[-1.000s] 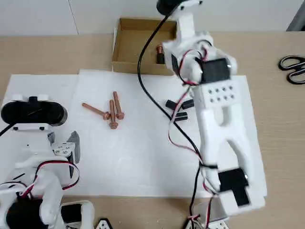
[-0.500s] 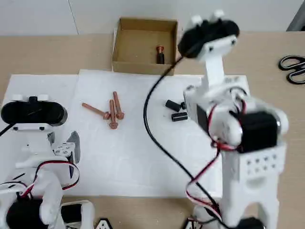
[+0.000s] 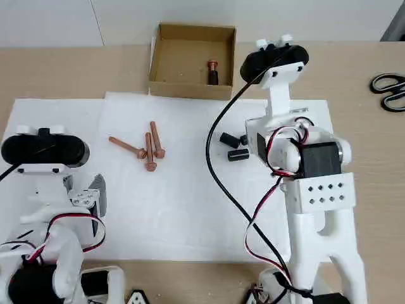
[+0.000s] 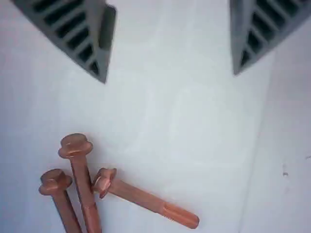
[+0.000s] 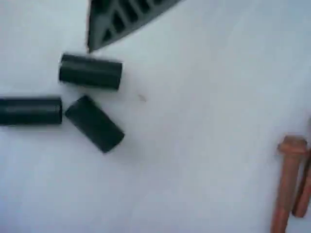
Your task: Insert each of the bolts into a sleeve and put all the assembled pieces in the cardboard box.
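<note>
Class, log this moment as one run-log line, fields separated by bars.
cardboard box: one assembled piece inside | bolts: three loose, outside box | sleeves: three loose | left gripper: open, empty

A light wooden table (image 3: 57,69) is standing under the high camera. A white sheet (image 3: 177,215) is covering its middle. Black scissors (image 3: 387,90) are lying at 2 o'clock on bare wood. A pale wall (image 3: 126,19) is running along 12 o'clock.
</note>
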Tool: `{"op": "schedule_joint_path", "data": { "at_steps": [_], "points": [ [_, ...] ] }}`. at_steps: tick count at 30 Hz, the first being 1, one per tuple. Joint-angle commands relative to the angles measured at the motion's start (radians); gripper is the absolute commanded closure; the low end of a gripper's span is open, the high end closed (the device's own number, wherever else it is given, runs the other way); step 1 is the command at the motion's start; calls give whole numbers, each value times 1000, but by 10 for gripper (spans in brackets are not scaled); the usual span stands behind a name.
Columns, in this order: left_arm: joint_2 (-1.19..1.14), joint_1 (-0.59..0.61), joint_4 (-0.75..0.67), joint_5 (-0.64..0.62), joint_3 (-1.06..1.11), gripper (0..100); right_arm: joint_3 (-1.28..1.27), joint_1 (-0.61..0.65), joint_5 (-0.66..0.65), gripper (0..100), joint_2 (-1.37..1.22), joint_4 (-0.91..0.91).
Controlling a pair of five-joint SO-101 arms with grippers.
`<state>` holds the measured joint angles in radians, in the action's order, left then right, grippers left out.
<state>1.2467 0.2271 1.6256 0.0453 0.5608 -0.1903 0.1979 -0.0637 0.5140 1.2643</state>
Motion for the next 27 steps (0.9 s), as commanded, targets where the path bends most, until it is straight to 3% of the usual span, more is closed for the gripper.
{"op": "schedule_joint_path", "data": {
  "at_steps": [1, 9, 17, 21, 27],
  "points": [
    [0, 8, 2, -8, -36, 844, 5, -5, 44, 794, 12, -67],
    [0, 8, 2, -8, -35, 844, 222, 1, 14, 794, -274, 4],
    [0, 8, -5, -8, -15, 844, 615, 85, -330, 794, -716, 352],
    [0, 8, -15, -8, 5, 844, 704, 85, -496, 794, -860, 395],
    [0, 8, -15, -8, 5, 844, 718, 88, -575, 794, -940, 387]
  ]
}}
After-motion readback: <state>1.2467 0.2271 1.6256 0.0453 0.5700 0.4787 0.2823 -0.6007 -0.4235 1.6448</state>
